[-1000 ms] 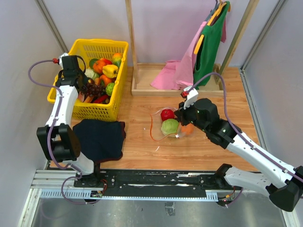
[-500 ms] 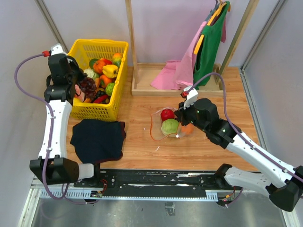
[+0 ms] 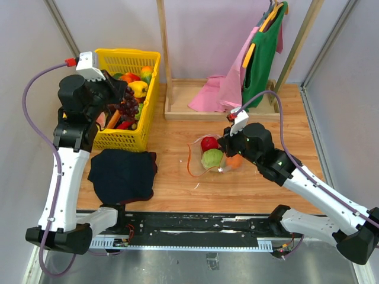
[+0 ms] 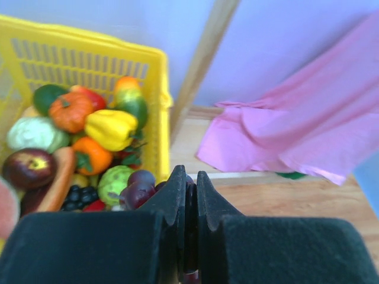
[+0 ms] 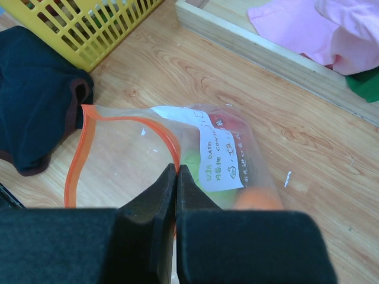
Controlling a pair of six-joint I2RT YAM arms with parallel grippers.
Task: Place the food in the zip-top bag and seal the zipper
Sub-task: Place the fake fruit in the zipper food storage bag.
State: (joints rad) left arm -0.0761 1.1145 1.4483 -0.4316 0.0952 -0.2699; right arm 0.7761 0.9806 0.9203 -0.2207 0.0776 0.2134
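Note:
The clear zip-top bag (image 3: 198,158) lies on the table with its mouth open to the left. It holds a red apple (image 3: 208,143), a pale green cabbage (image 3: 212,158) and an orange (image 3: 235,161). My right gripper (image 3: 227,144) is shut on the bag's red-orange zipper strip (image 5: 83,148); the right wrist view shows its tips (image 5: 177,169) pinching the strip. My left gripper (image 3: 122,99) is shut on the stem of the purple grapes (image 3: 128,107) and holds them above the yellow basket's right side. The left wrist view shows the grapes (image 4: 137,189) left of the closed tips (image 4: 190,177). The slider tab is not visible.
The yellow basket (image 3: 127,54) at back left holds several more toy fruits and vegetables (image 4: 109,127). A dark cloth (image 3: 123,174) lies in front of it. A wooden rack base (image 3: 177,113) with pink cloth (image 3: 214,92) and a hanging green garment (image 3: 263,56) stands behind the bag.
My left gripper has lifted the grapes out of the basket and swung them up and to the right. The right arm and the bag have not moved.

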